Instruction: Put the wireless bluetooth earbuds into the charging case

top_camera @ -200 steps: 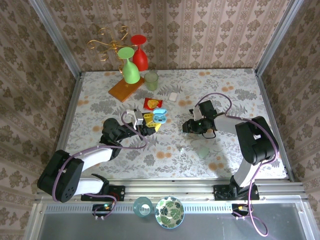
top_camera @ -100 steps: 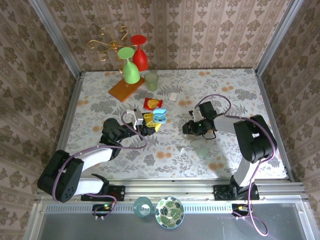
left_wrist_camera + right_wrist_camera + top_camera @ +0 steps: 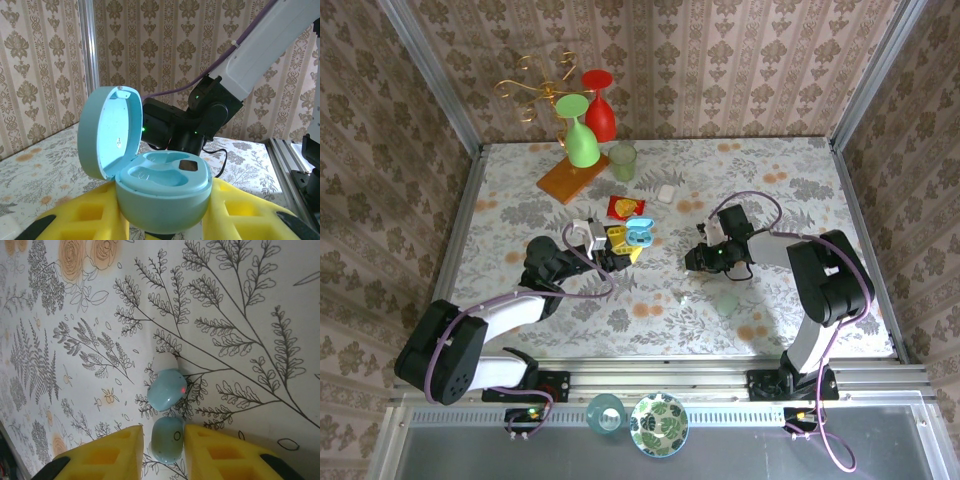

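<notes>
My left gripper is shut on the charging case, its yellow fingers pressed on both sides. The light blue case stands upright with its lid swung open and both sockets bare. From above, the charging case sits left of centre with my left gripper round it. Two pale blue earbuds lie on the table. One earbud lies free, showing a red light. The other earbud lies between my right gripper's fingers; the right one touches it and a sliver of gap remains on the left. My right gripper is low over the table.
A green and a red wine glass stand with a gold rack on a wooden board at the back left. A green cup, a red packet and a small white piece lie behind the case. A pale green object lies near the right arm.
My right gripper has narrowed its jaws round the nearer earbud and shifted slightly. The left gripper and the case have not moved.
</notes>
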Tool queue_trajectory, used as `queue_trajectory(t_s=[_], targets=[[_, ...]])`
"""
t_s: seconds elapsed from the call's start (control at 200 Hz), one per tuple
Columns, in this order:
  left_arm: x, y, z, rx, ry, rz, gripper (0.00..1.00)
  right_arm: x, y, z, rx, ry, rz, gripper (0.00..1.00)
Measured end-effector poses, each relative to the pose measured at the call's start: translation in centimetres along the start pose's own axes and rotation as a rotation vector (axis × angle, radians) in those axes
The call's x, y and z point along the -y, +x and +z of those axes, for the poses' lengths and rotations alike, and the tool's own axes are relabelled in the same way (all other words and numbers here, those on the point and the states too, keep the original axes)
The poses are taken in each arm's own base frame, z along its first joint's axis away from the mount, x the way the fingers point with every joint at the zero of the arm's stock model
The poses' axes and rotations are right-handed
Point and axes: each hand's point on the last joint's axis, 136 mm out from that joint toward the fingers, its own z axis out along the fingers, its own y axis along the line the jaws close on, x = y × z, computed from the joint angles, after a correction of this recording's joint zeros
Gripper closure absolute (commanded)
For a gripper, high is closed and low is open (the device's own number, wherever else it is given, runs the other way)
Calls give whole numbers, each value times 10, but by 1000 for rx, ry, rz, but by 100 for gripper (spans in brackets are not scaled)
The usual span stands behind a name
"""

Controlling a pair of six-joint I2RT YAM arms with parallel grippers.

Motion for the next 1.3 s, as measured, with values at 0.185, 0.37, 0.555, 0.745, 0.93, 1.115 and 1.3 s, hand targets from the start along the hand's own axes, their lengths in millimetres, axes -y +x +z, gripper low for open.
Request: queue_trajectory(t_s=[0.185, 0.37, 0.555, 0.745, 0.93, 1.115, 1.3], targets=[[0, 0, 0, 0, 0, 0, 74, -2, 0, 1, 2, -14, 2, 75], [0, 0, 0, 0, 0, 0, 74, 1, 2, 3, -9, -13, 9, 75], [0, 0, 0, 0, 0, 0, 74, 1, 3, 4, -11, -15, 11, 82], [0, 0, 0, 0, 0, 0, 74, 0, 1, 3, -8, -17, 24, 84], [0, 1, 0, -2, 0, -2, 74, 3, -2, -6, 18, 37, 24, 84], [-1, 2, 0, -5, -1, -5, 74, 7, -11, -31, 81, 164, 7, 84], [-1, 3, 1, -4, -1, -4, 74, 23, -15, -51, 102, 370, -1, 83]])
